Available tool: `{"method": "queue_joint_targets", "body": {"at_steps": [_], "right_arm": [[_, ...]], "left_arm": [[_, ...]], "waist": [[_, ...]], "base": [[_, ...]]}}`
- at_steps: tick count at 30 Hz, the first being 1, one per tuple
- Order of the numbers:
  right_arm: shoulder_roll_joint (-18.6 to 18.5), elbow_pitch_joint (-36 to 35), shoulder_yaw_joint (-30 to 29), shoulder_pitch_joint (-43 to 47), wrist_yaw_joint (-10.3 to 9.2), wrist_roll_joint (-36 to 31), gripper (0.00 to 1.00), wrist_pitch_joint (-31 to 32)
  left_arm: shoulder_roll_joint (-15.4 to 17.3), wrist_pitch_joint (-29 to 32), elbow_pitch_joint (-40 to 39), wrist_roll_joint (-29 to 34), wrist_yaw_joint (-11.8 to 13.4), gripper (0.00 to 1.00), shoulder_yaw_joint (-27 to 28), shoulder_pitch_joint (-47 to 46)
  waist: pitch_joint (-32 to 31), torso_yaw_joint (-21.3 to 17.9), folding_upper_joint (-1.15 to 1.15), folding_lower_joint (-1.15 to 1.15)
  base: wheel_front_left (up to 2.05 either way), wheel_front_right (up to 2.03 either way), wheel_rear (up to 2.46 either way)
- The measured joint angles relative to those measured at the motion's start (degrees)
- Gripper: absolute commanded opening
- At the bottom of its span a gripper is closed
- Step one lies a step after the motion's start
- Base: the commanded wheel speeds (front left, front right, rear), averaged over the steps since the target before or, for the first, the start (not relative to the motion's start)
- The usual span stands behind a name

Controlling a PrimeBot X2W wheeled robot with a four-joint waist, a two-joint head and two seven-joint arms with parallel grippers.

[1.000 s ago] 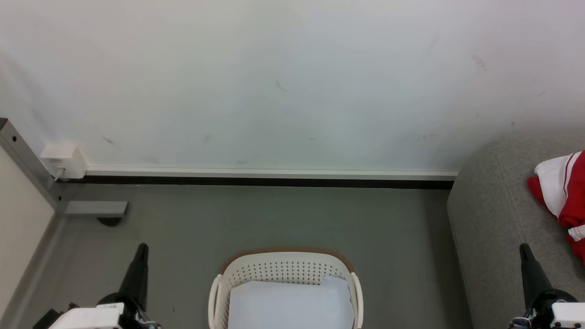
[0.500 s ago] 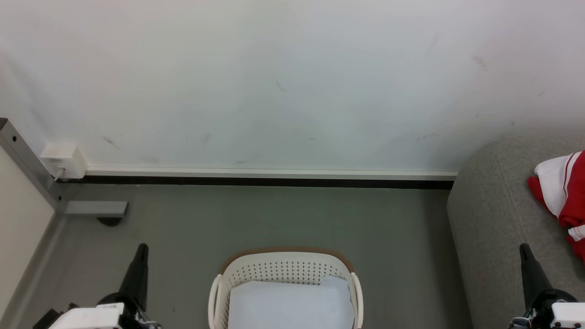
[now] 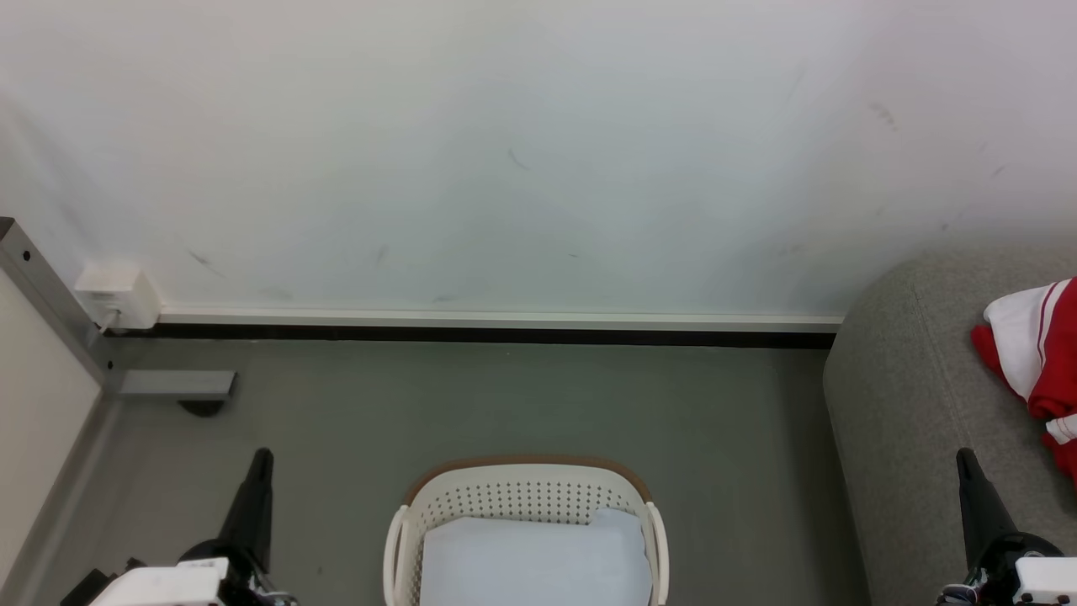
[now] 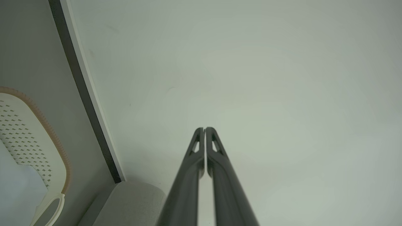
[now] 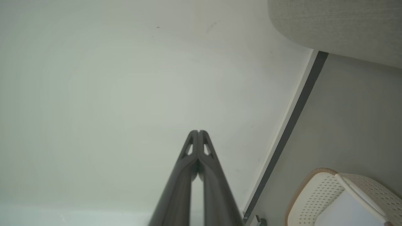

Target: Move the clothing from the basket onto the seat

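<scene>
The red and white clothing (image 3: 1039, 362) lies on the grey seat (image 3: 909, 404) at the right edge of the head view. The cream basket (image 3: 526, 492) stands on the floor at the bottom centre, holding just its pale flat liner (image 3: 538, 560). My left gripper (image 3: 262, 459) rises at the lower left, shut, with nothing in it. My right gripper (image 3: 966, 459) stands at the lower right in front of the seat, shut and empty too. The left wrist view shows my left gripper (image 4: 204, 129) pointing at the wall with the basket (image 4: 37, 131) at its left; in the right wrist view my right gripper (image 5: 198, 131) does the same, basket (image 5: 317, 191) at the lower right.
A white wall (image 3: 522, 151) with a skirting strip (image 3: 496, 320) runs behind the grey floor (image 3: 505, 396). At the left stand a metal frame post (image 3: 50, 303), a white socket box (image 3: 118, 295) and a grey foot plate (image 3: 177, 385). The seat's corner (image 5: 336, 25) shows in the right wrist view.
</scene>
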Motion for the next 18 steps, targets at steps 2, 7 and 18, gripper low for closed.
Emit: {"method": "queue_joint_targets", "body": {"at_steps": [2,7,18], "right_arm": [[0.00,0.00,0.00,0.00,0.00,0.00,0.00,0.00],[0.00,0.00,0.00,0.00,0.00,0.00,0.00,0.00],[0.00,0.00,0.00,0.00,0.00,0.00,0.00,0.00]], "left_arm": [[0.00,0.00,0.00,0.00,0.00,0.00,0.00,0.00],[0.00,0.00,0.00,0.00,0.00,0.00,0.00,0.00],[0.00,0.00,0.00,0.00,0.00,0.00,0.00,0.00]], "waist": [[0.00,0.00,0.00,0.00],[0.00,0.00,0.00,0.00],[0.00,0.00,0.00,0.00]], "base": [[0.00,0.00,0.00],[0.00,0.00,0.00],[0.00,0.00,0.00]]}}
